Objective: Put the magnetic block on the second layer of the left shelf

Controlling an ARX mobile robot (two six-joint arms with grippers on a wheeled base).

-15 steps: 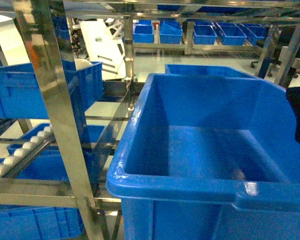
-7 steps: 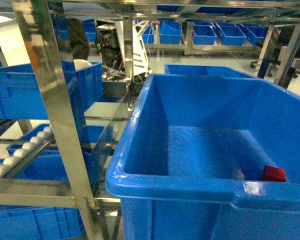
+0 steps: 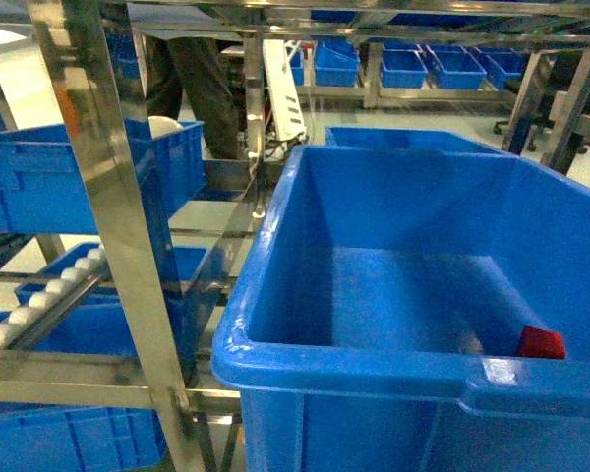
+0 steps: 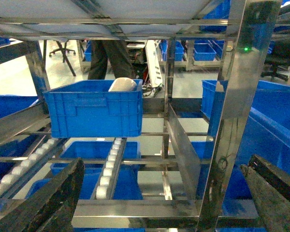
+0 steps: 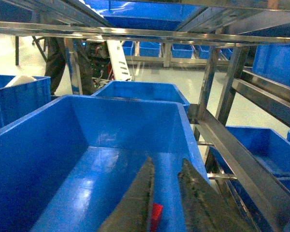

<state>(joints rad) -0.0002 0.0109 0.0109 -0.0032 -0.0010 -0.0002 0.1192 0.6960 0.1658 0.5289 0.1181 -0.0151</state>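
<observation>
Red magnetic block (image 3: 541,343) sits on the floor of the big blue crate (image 3: 275,285), lower right of the head view, long axis seemingly left-right. Right gripper (image 5: 165,203) hovers above it, nearly closed, empty. Left gripper (image 4: 159,203) spread wide, empty.

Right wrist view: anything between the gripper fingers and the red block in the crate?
Nothing: right gripper, then bare crate floor to the magnetic block, showing through the finger gap.

Floor: pale, glossy (image 3: 393,120), reflecting overhead light.
Racks: shiny steel posts (image 3: 113,211) with white roller rails (image 4: 111,162).
Crates: blue plastic, a row on far racks (image 3: 403,67).
Far background: dark office chair (image 4: 63,50); standing person's legs (image 3: 192,84).
</observation>
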